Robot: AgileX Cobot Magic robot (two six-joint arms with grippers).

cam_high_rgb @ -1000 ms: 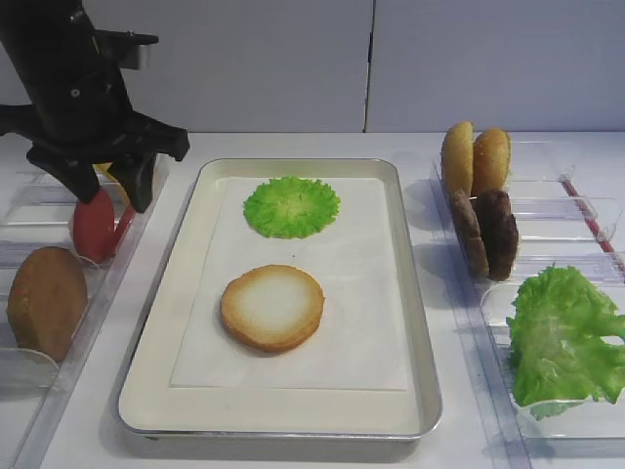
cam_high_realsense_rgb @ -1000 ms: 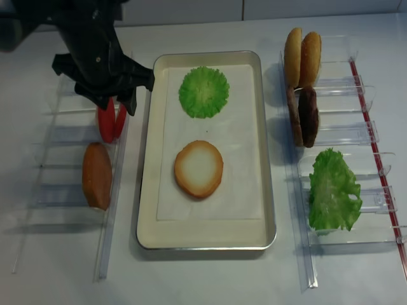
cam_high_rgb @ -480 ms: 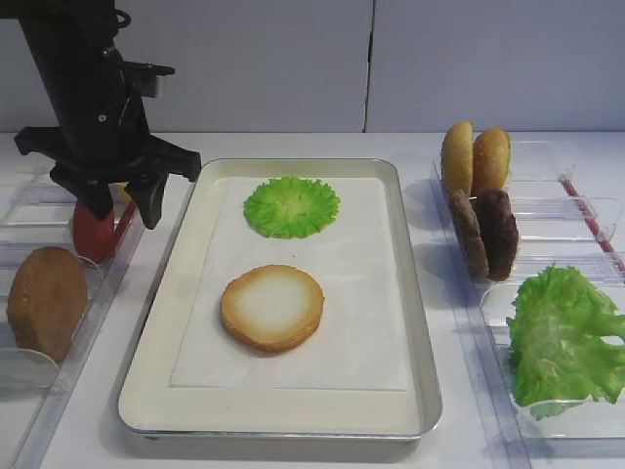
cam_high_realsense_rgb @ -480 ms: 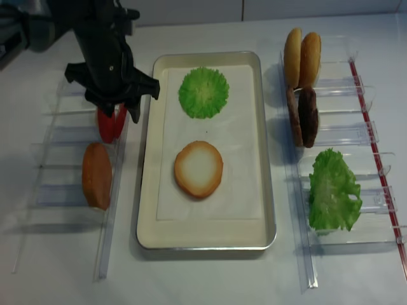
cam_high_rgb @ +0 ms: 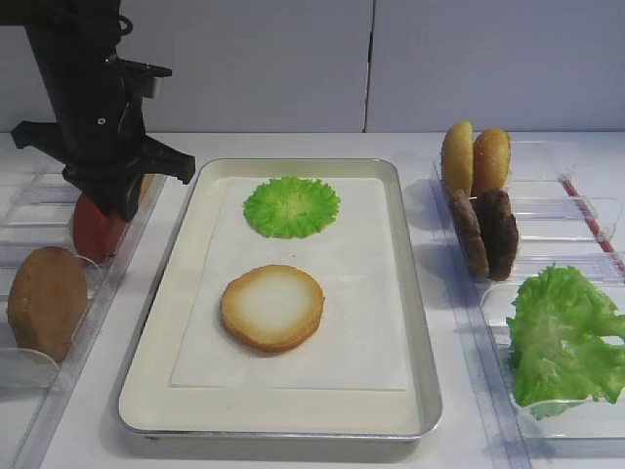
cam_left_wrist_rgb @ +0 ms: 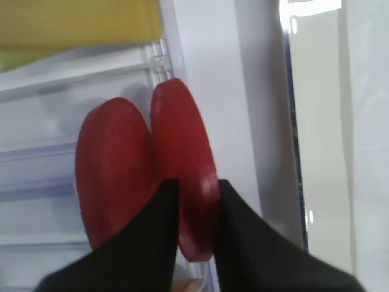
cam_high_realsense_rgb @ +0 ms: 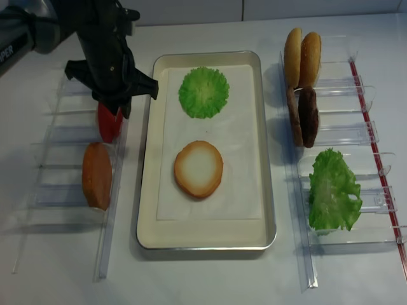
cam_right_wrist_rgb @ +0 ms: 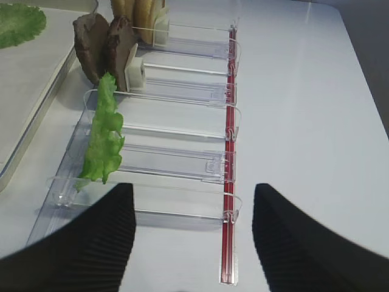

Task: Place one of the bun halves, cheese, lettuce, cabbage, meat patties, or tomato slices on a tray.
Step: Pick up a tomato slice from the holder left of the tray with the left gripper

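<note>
Two red tomato slices [cam_left_wrist_rgb: 112, 164] stand on edge in the left clear bin. My left gripper [cam_left_wrist_rgb: 196, 188] is shut on the right-hand slice [cam_left_wrist_rgb: 182, 140], one finger on each face. From above, the gripper [cam_high_realsense_rgb: 113, 109] hangs over the tomato slices [cam_high_realsense_rgb: 108, 124] beside the tray [cam_high_realsense_rgb: 149, 210]. A bun half [cam_high_rgb: 271, 306], pale face up, and a round frilly green leaf [cam_high_rgb: 291, 206] lie on the silver tray [cam_high_rgb: 166, 381]. My right gripper [cam_right_wrist_rgb: 191, 191] is open and holds nothing, near the lettuce [cam_right_wrist_rgb: 103, 137].
The left bin also holds a bun half [cam_high_rgb: 44, 301] and yellow cheese [cam_left_wrist_rgb: 79, 21]. The right clear bins hold two upright bun halves [cam_high_rgb: 474, 156], two meat patties [cam_high_rgb: 485, 233] and a lettuce leaf [cam_high_rgb: 562, 337]. A red strip [cam_right_wrist_rgb: 228, 182] edges those bins.
My left gripper dropped lower over the tomato slices, and its jaws went from wide open to shut around one slice. Nothing on the tray moved.
</note>
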